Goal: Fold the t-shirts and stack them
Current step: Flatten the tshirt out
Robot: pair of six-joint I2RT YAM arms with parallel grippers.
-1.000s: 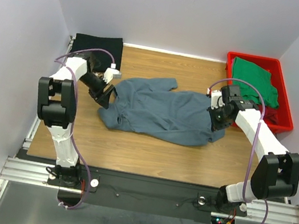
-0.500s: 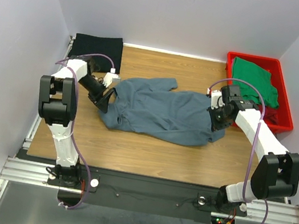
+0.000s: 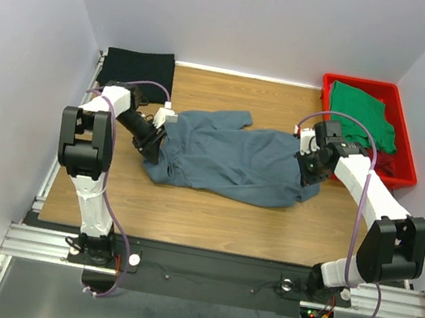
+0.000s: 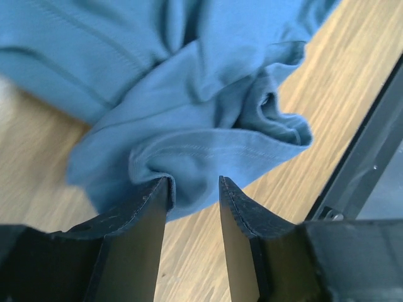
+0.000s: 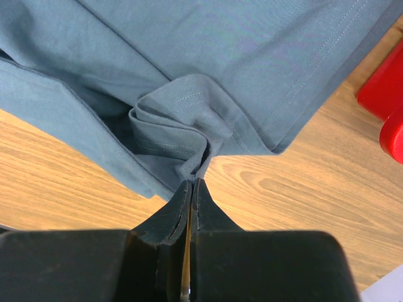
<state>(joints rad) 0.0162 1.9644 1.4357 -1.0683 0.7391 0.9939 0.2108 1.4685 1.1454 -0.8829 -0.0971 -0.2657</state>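
The slate blue-grey t-shirt [image 3: 225, 155] lies spread and rumpled on the wooden table [image 3: 212, 208], stretching leftward from just beside the red tray [image 3: 405, 164]. One sleeve points away toward the back wall, and the hem at the end far from the tray is bunched into soft folds. A green t-shirt [image 3: 361, 111] rests inside the tray, and a folded black t-shirt [image 3: 139, 64] sits well left of the tray. The right gripper [image 3: 309, 169], at the shirt's tray-side end, has its fingers [image 5: 170, 217] pressed together on a gathered pleat of the cloth. The left gripper [image 3: 152, 142] has its fingers [image 4: 148, 207] apart, straddling the bunched hem. Since a second ago, the left gripper has slid closer to the tray and onto the shirt's edge, while the right gripper has stayed put.
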